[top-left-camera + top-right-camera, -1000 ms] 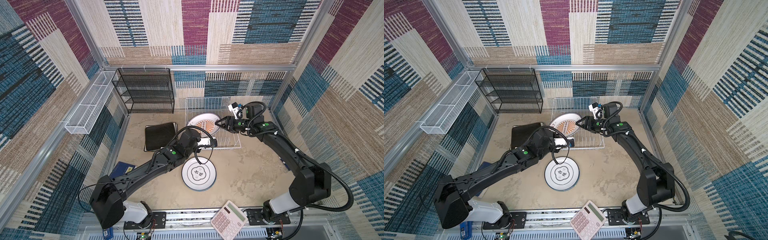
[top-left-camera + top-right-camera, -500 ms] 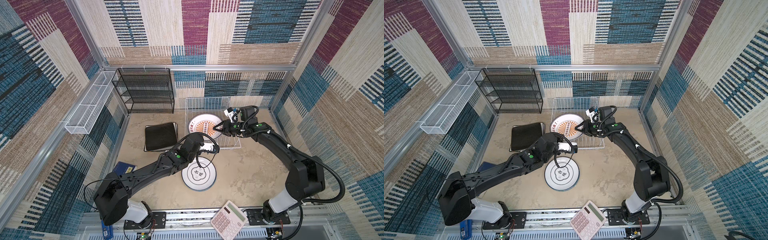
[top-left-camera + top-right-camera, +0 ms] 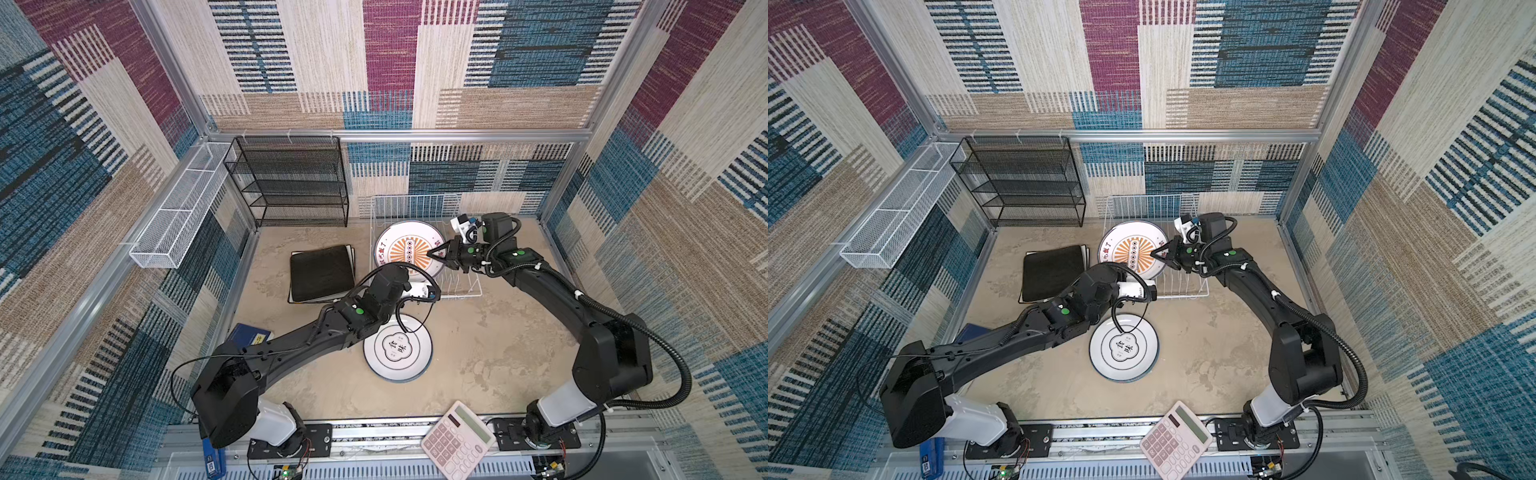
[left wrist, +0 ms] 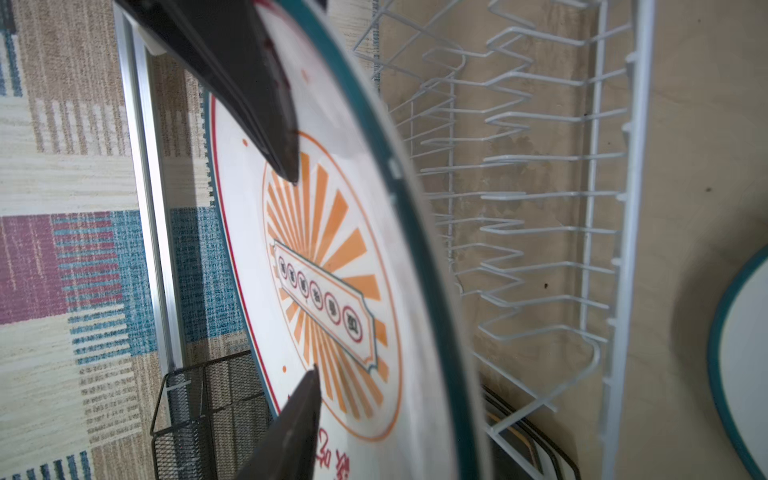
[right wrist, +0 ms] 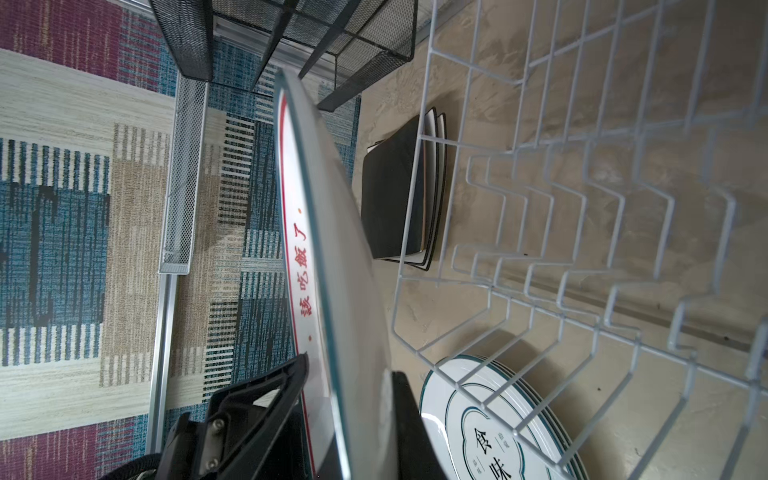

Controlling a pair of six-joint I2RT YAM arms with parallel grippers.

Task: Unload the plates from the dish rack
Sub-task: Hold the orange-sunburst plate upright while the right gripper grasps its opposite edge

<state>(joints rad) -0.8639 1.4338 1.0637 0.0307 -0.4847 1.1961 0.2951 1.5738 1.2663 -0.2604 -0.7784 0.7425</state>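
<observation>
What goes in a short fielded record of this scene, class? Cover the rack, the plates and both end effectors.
dish rack: empty, one orange-printed plate held in the air above it
right end effector: shut on that plate's rim
left end effector: open, fingers apart at the plate's printed face
round plate stack: flat on the table, in front of the rack
square plate stack: flat, left of the rack, black one on top

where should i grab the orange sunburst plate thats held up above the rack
Pinch the right rim, one finger on the printed face, one behind, coming from the right. The orange sunburst plate is held in the air above the dish rack, its thin rim clear of the slots; the right gripper is shut there.
</observation>
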